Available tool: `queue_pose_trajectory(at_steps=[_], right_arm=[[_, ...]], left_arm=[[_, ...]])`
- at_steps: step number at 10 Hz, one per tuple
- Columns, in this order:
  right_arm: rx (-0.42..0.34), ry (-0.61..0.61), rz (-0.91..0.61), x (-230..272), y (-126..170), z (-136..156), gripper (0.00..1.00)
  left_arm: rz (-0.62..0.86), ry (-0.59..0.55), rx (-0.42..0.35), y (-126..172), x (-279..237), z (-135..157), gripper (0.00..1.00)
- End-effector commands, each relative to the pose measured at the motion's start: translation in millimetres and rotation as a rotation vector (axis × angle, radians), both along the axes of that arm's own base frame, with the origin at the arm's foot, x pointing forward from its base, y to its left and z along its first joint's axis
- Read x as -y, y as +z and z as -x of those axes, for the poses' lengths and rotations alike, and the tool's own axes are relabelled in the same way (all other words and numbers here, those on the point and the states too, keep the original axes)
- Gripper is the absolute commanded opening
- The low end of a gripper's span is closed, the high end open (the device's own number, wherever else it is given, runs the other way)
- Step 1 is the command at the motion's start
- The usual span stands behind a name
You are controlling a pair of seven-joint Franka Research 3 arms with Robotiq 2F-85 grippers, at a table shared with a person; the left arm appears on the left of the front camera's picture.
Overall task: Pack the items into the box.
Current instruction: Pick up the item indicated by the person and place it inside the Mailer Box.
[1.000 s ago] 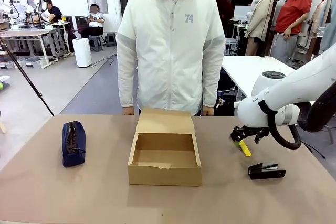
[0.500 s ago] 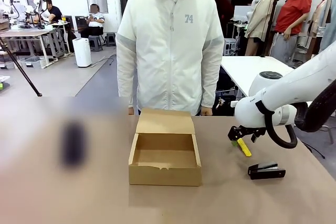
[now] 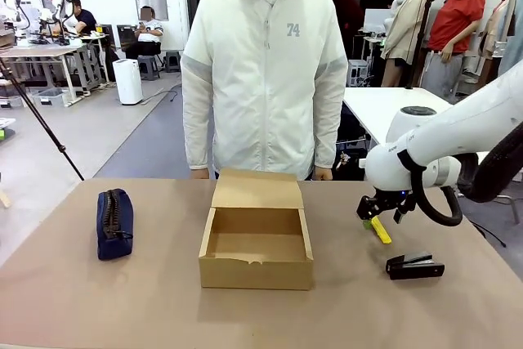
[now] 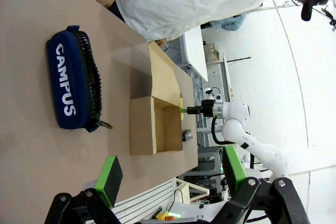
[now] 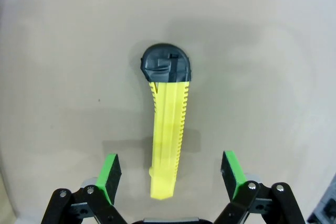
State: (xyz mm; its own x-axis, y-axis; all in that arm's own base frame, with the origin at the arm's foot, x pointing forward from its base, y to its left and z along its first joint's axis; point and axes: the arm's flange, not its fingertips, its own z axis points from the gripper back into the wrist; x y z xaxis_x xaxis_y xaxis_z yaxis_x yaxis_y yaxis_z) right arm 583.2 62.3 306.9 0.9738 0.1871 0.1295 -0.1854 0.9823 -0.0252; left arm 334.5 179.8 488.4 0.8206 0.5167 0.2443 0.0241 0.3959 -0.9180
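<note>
Box (image 3: 257, 272): I see the brown carton sitting mid-bench with its flap lid open and tilted back toward the person; the inside I can see is bare cardboard.
Bench (image 3: 163, 304): a brown surface carrying the box and all three items.
Pencil pouch (image 3: 113, 223): the navy pouch lies on the bench well to my left of the box, zipper side up. In my left wrist view it reads "CAMPUS" in white on its side (image 4: 68, 80).
Yellow-and-black pen-like item (image 3: 381, 230): it lies flat on the bench to the right of the box and apart from it. In my right wrist view (image 5: 169, 129) its black cap points away from the camera and its yellow body runs back toward it.
Stapler (image 3: 414, 266): black, lying flat on the bench just on the near side of the yellow item, not touching it as far as I can tell.
Right tool (image 3: 377, 212): it hangs directly over the yellow item with its fingers spread wide. In the wrist view (image 5: 170, 176) a green pad stands on each side of the yellow body with clear gaps, gripping nothing.
Left tool (image 4: 170, 176): its fingers are spread wide with nothing between them, looking across the bench at the pouch and box.
Person (image 3: 265, 79): in a white jacket, standing at the far edge behind the box, hands down at the bench edge.
</note>
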Motion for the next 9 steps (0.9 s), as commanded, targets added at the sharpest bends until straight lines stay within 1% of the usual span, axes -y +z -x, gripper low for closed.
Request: queue_pose_trajectory(at_steps=[1, 2, 4, 6, 9], right_arm=[[-0.067, 0.047, 0.017, -3.3, 7.1, -25.1, 1.00], [-0.082, 0.044, 0.009, -3.2, 8.1, -27.2, 1.00], [-0.103, 0.035, 0.007, 2.0, -5.4, -36.4, 1.00], [-0.082, 0.011, 0.009, 0.0, -13.2, -39.3, 1.00], [-0.090, 0.014, 0.042, -0.8, -11.9, -41.2, 1.00]], left_arm=[[-0.006, -0.012, 0.012, 1.0, -1.4, 1.0, 1.00], [-0.006, -0.012, 0.012, 1.0, -1.4, 1.0, 1.00], [-0.006, -0.012, 0.012, 1.0, -1.4, 1.0, 1.00], [-0.006, -0.012, 0.012, 1.0, -1.4, 1.0, 1.00], [-0.006, -0.012, 0.012, 1.0, -1.4, 1.0, 1.00]])
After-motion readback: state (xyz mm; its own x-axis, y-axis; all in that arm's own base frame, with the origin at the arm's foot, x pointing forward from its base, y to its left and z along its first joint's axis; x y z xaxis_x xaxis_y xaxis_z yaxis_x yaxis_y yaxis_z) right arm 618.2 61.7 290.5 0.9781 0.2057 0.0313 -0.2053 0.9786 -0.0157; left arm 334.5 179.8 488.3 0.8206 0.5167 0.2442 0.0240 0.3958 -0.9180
